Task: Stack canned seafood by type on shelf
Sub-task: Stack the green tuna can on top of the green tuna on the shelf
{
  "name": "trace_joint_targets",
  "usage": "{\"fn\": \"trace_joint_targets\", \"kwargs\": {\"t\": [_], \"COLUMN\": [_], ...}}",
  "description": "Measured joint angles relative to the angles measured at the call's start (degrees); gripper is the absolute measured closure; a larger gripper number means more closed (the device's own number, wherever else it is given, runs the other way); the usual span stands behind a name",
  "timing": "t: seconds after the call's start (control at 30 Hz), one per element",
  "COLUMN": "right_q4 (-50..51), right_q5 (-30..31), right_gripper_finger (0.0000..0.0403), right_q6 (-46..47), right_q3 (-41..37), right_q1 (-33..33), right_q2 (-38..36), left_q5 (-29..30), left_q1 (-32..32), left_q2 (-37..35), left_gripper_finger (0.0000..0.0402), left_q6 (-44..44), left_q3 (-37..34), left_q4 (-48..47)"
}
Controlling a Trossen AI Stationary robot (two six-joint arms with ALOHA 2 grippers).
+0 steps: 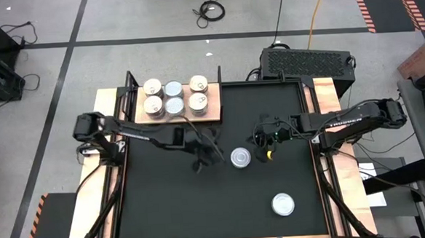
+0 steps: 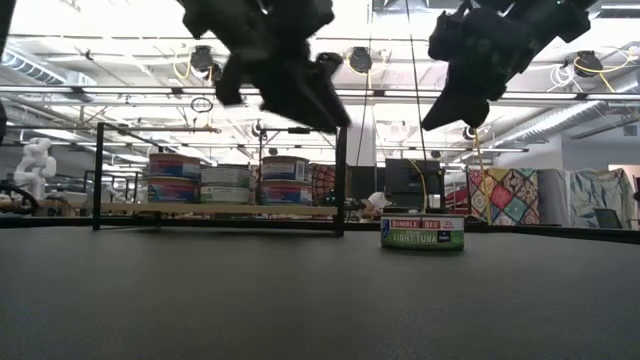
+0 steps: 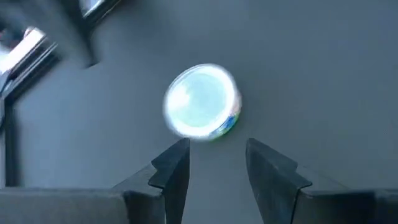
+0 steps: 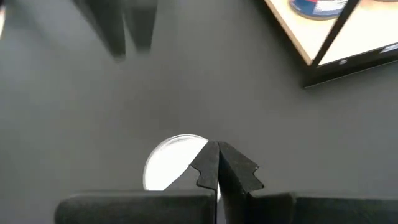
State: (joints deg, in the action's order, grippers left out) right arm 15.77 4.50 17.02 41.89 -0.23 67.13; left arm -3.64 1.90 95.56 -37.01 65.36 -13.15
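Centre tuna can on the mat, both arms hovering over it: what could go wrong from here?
1. The left tool is open above the round silver-topped tuna can, but the can sits off its centreline in the left wrist view; a straight descent may clip the rim.
2. The shut right tool hangs close beside the same can, so the arms could collide.
3. The light wooden shelf already holds six cans; placing another risks nudging them.

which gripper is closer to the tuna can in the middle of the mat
Roughly even, by a hair the right. The right gripper, shut, hangs just beside the tuna can on its right-arm side. The left gripper, open, hangs just off its opposite side. Neither touches it.
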Motion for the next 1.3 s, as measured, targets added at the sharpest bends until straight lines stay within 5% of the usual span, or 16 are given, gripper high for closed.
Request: {"fn": "trace_joint_targets", "kwargs": {"t": [0.3,0.6,1.3], "right_q4": [0.83,6.87,5.23], "right_q5": [0.4,0.03,-0.03], "right_gripper_finger": [0.0403,0.0403,0.0403], "right_q6": [6.08,12.58,10.16], "right_q3": [-3.44,-4.83,-4.83], "right_q1": [8.42,13.5,13.86], "right_q2": [0.0,0.02,0.02], "left_q5": [0.69,0.54,4.02], "left_q1": [3.63,3.77,2.83], "left_q2": [10.99,20.1,22.6], "left_gripper_finger": [0.0244,0.0244,0.0244], "left_q6": [-6.96,-7.01,-6.87], "left_q3": [0.27,6.02,7.28], "left_q4": [18.76,18.22,13.3]}}
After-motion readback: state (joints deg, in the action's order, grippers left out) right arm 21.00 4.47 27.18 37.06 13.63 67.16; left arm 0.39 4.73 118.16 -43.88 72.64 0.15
